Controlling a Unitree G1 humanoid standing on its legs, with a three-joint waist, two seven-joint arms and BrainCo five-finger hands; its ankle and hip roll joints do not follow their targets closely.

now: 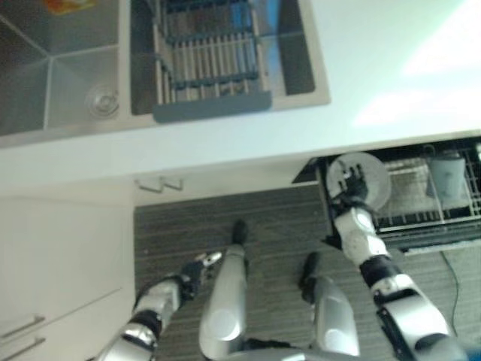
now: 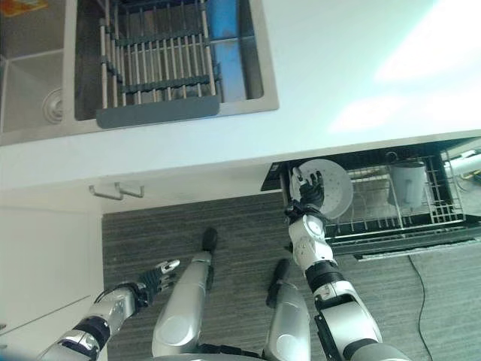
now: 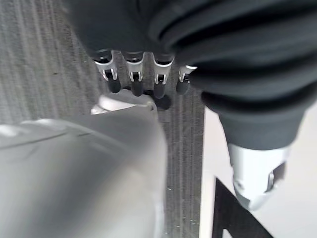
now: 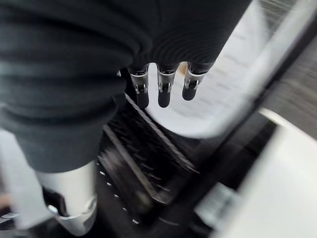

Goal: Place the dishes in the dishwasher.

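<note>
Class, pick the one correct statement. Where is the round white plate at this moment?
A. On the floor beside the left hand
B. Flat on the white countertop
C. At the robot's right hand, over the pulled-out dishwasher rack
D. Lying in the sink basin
C: the plate stands at the right hand, over the left end of the open dishwasher rack, where a cup also sits.
</note>
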